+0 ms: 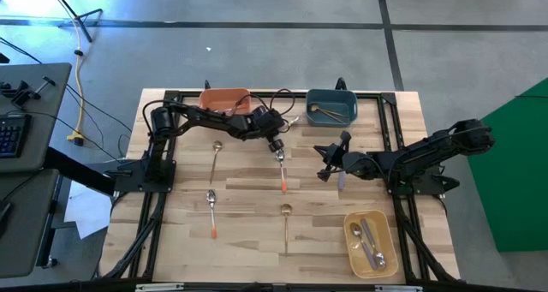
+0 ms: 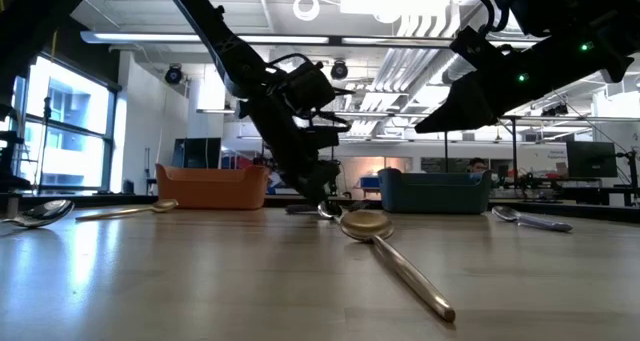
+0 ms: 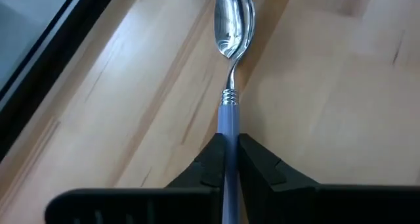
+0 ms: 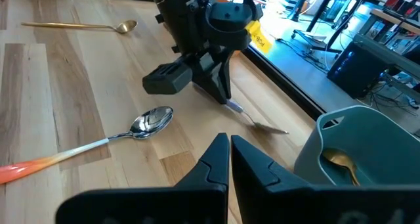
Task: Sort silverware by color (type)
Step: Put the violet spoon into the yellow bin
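We see the left tool point(image 3: 228, 159) clamped on a purple spoon point(image 3: 231, 66) lying on the counter point(image 3: 328, 106), while the right tool point(image 4: 228, 159) hovers closed, holding nothing.

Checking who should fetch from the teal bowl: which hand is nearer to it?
Right. The left hand sits farther from the teal bowl, closed on a purple-handled spoon; the right hand hovers nearer to the bowl.
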`<action>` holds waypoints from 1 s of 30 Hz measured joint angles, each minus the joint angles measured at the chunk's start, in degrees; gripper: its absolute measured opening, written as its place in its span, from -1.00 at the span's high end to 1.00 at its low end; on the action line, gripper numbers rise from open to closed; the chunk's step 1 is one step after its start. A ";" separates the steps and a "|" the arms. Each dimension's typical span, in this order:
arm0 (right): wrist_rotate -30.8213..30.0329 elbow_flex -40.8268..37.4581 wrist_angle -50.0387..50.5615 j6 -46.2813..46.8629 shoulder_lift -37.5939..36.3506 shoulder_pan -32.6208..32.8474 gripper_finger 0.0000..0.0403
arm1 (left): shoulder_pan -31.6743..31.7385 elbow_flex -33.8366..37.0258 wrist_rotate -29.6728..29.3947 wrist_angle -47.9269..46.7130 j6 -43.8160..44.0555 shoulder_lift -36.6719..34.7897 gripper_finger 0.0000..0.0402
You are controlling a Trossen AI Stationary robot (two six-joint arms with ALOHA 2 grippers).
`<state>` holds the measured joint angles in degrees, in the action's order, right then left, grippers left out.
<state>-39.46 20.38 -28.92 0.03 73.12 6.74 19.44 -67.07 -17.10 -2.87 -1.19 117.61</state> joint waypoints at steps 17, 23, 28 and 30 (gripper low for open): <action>6.66 0.02 -0.30 -0.64 3.47 0.00 0.96 | -4.85 19.83 7.43 15.80 1.61 -17.16 1.00; 10.22 0.84 -5.69 -2.50 9.73 -1.15 0.63 | -6.04 28.30 9.46 23.47 2.09 -21.39 0.99; 17.05 6.70 -2.34 -4.14 13.88 -7.07 0.29 | -7.00 33.62 9.11 30.14 2.07 -22.99 1.00; 21.36 9.85 2.67 -4.35 14.86 -10.49 0.17 | -7.40 36.06 9.13 35.03 2.08 -23.41 1.00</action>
<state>-18.10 30.23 -26.26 -4.32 87.98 -3.75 12.04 -31.01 -7.97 32.16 0.89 94.20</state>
